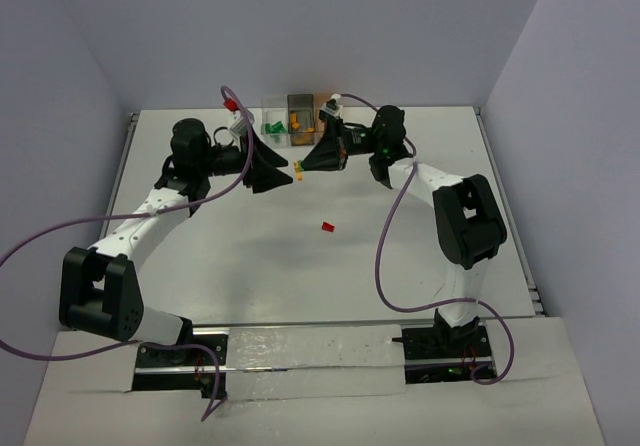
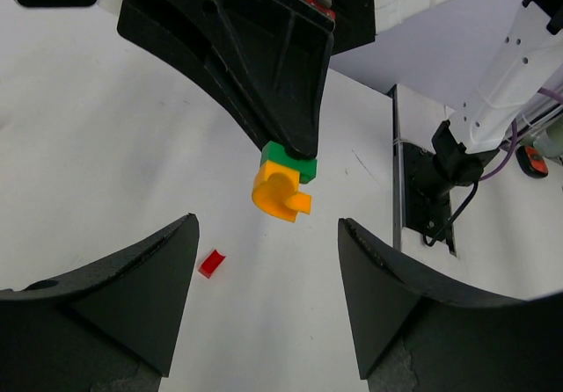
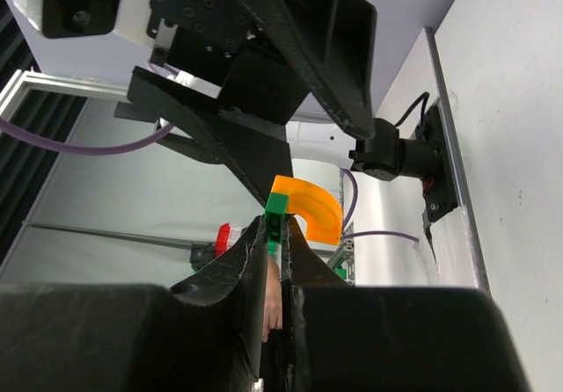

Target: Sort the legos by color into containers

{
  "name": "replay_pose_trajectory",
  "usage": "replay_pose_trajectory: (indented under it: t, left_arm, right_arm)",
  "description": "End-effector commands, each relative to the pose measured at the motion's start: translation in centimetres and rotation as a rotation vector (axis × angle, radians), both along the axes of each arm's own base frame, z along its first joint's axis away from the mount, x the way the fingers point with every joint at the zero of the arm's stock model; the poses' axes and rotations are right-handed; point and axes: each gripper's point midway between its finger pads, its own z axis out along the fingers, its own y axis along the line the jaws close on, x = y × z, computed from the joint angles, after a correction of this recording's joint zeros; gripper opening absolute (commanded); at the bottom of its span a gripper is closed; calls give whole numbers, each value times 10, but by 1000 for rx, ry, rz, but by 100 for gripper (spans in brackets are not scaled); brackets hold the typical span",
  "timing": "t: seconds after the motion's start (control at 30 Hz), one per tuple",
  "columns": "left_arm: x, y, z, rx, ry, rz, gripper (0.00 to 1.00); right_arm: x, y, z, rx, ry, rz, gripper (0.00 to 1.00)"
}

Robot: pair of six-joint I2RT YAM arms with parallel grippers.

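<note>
Left wrist view shows the right hand (image 2: 295,141) pinching a small green plastic brick (image 2: 283,156) in the air above the white surface (image 2: 106,146), with an orange-yellow curved plastic piece (image 2: 280,194) stuck under it. The left hand (image 2: 266,238) is spread wide just before this pair, probably because the two colours must be pulled apart before sorting. A small red plastic brick (image 2: 211,263) lies alone on the surface.

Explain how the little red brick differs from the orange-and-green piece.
The red brick lies loose on the table; the orange-and-green piece is pinched in the right arm's jaws. The red brick is one colour; the orange-and-green piece joins a green block to an orange curved part. Both are tiny, outside the containers.
</note>
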Motion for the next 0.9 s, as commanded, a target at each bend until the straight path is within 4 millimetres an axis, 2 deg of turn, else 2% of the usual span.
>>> replay_pose_trajectory:
  t: [0.0, 0.33, 0.7, 0.87]
  left_arm:
    - [4, -5, 25, -17, -115, -22, 73]
    - [4, -12, 19, 28, -152, -27, 73]
    - [3, -11, 11, 49, -153, -31, 59]
    - [3, -11, 12, 51, -154, -30, 48]
  right_arm:
    - [-6, 5, 2, 4, -32, 16, 0]
    - [-11, 13, -2, -9, -21, 43, 0]
    - [-10, 13, -2, -11, -13, 43, 0]
    - [-8, 12, -5, -14, -6, 37, 0]
